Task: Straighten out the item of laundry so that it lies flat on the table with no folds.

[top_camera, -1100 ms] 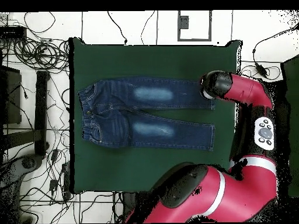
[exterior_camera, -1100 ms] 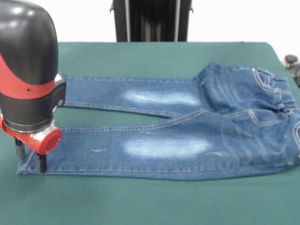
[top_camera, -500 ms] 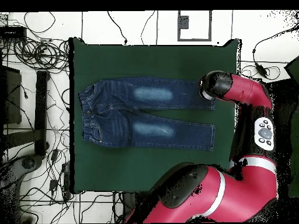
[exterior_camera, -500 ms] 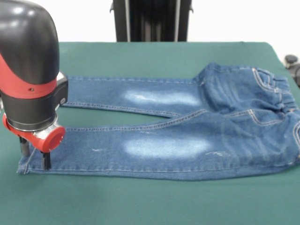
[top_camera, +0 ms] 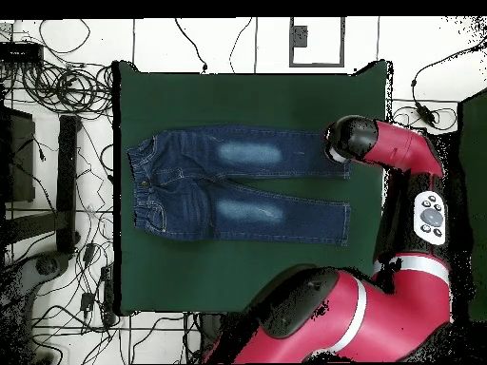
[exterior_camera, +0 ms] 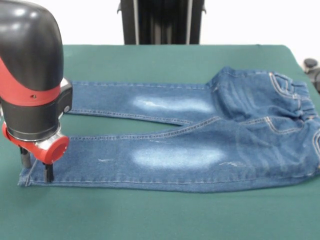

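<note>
A small pair of jeans [exterior_camera: 200, 145] lay spread lengthwise on the green table [exterior_camera: 165, 215], both legs stretched out side by side and the gathered waistband at the 3 o'clock end in the front view. The robot's gripper [exterior_camera: 34, 165] stood at the 9 o'clock end, over the hem of the nearer leg, its two dark fingers [exterior_camera: 48, 172] pointing straight down, set a little apart and reaching the denim at the cuff. Whether they pinched any cloth could not be told. From overhead, the jeans [top_camera: 238, 185] sat left of the table's [top_camera: 247, 276] centre, waistband at 9 o'clock, and the red arm [top_camera: 399, 152] covered the cuff of the upper leg at 3 o'clock.
</note>
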Robot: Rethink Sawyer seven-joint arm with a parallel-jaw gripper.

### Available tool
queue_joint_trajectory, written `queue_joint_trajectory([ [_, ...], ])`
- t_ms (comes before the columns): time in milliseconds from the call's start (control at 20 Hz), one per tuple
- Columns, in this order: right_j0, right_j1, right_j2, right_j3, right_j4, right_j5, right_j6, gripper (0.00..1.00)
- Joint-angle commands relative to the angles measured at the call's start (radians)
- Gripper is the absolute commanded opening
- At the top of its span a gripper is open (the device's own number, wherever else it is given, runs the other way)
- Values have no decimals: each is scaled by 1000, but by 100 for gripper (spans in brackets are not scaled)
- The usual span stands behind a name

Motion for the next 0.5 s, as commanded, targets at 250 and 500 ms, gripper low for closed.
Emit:
queue_joint_trajectory([
  [250, 30, 130, 91, 56, -35, -119, -35, 100],
  [500, 48, 130, 68, 39, -51, -110, -29, 0],
])
